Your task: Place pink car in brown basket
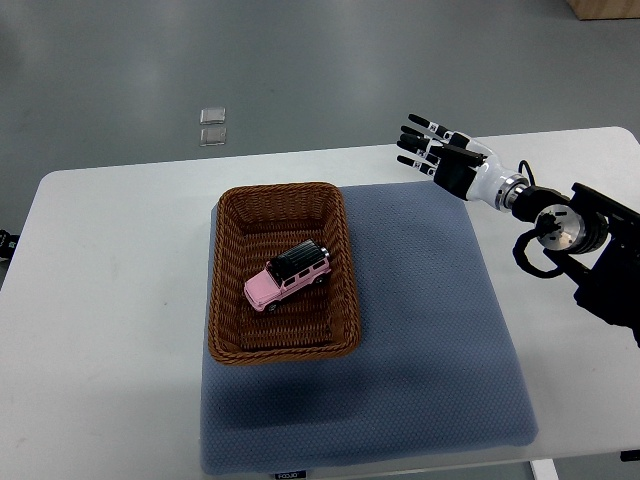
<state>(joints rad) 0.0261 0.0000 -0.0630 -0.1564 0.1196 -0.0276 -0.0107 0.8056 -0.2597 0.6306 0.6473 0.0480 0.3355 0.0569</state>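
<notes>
The right hand's fingers [415,140] are spread and hold nothing; the right hand [443,157] hovers over the table's far right, well apart from the basket. The pink car [287,277] already sits inside the brown basket [226,290], on its wheels, skewed diagonally. Little seems at risk now; a low sweep of the arm leftward could clip the light wicker rim and shift it. The basket is a woven, ridged rectangle; the car hard and glossy; the blue mat [430,330] soft and dimpled.
</notes>
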